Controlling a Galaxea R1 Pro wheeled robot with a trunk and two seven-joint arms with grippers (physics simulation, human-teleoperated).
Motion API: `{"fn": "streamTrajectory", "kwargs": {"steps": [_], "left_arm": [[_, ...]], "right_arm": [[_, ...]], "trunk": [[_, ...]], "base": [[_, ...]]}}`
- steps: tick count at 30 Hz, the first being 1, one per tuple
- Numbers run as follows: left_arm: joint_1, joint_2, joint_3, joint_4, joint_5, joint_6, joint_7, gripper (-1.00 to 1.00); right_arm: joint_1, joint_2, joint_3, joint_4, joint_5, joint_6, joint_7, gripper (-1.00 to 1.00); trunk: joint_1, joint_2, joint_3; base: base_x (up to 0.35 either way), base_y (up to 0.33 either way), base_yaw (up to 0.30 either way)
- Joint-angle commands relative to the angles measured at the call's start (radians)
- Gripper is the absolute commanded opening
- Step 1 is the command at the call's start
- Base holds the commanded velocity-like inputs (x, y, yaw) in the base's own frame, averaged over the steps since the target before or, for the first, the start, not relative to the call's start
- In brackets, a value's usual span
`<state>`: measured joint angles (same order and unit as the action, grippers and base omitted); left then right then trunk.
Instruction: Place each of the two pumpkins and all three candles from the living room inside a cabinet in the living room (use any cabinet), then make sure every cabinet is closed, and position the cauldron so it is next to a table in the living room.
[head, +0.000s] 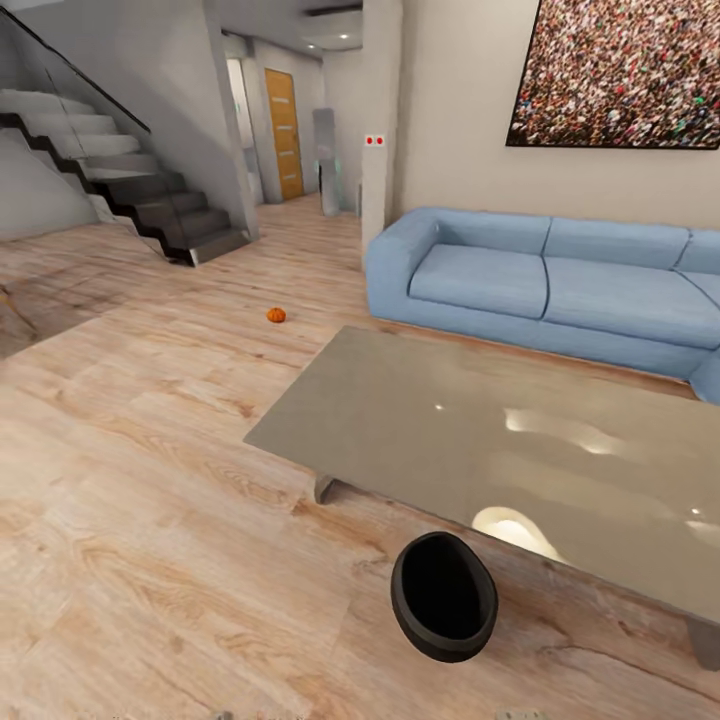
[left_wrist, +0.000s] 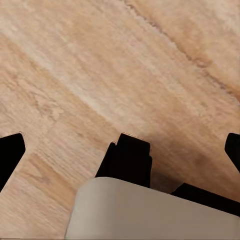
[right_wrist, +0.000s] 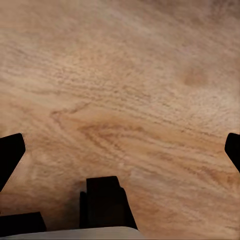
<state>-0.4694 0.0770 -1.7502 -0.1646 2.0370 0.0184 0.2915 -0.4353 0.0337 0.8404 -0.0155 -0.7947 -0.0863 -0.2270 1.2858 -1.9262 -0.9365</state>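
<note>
On the wood floor (head: 150, 500) just below my head camera sits the cauldron (head: 443, 597), a black round-bellied pot with a thick rim and a wide, dark mouth facing up toward me. It stands upright right beside the near edge of the low grey table (head: 520, 450). Well beyond it, one pumpkin (head: 276, 315) rests alone on the floor, small, bright orange and round, between the stairs (head: 150, 200) and the blue sofa (head: 540, 285).

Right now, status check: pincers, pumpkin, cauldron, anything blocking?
Both pincers open, empty, over bare floor: left, right. Cauldron on the floor beside the grey table. One pumpkin on open floor ahead, past the table's corner. Path to it clear.
</note>
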Motion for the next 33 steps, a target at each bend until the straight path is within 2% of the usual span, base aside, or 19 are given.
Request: {"fn": "streamTrajectory", "kwargs": {"steps": [1,33], "left_arm": [[0.000,0.000,0.000,0.000,0.000,0.000,0.000,1.00],[0.000,0.000,0.000,0.000,0.000,0.000,0.000,1.00]], "right_arm": [[0.001,0.000,0.000,0.000,0.000,-0.001,0.000,1.00],[0.006,-0.004,-0.001,0.001,-0.001,-0.039,-0.002,1.00]], "trunk": [[0.000,0.000,0.000],[0.000,0.000,0.000]], "base": [[0.000,0.000,0.291],[0.000,0.000,0.291]]}}
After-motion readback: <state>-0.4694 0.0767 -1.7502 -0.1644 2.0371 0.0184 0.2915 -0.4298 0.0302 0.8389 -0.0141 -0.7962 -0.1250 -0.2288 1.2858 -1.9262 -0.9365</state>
